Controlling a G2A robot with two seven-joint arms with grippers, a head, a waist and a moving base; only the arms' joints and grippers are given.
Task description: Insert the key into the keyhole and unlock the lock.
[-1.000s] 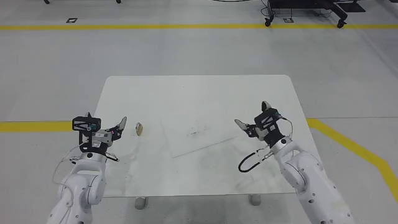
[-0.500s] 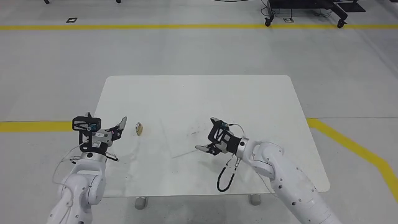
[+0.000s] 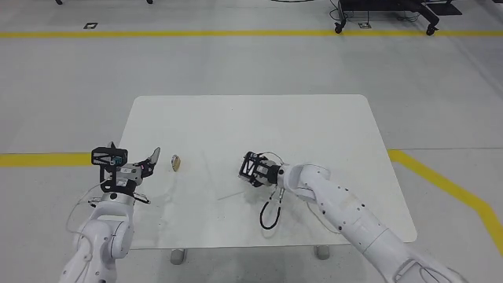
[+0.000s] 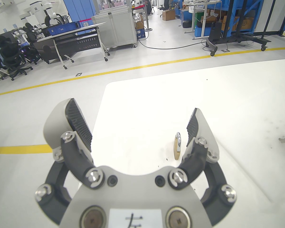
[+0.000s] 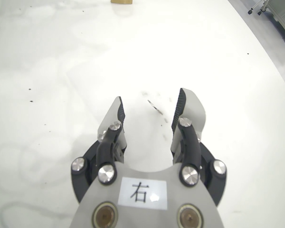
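White, glossy, rounded shells on left arm [image 3: 106,232] and right arm [image 3: 346,212]. Thin black cable [image 3: 267,224] hanging in a loop off right forearm. Same build on left gripper [image 4: 133,107] and right gripper [image 5: 150,94]: grey metal plate, black curved links, two pale grey fingers faced with black ribbed pads [image 4: 79,124]. Silver screws [image 4: 92,175] at link joints. Two brass-coloured bolts [image 5: 104,214] sunk low in each plate, white label [image 5: 142,192] with one black character between them. Black bracket [image 3: 108,157] with teal spot atop left wrist.
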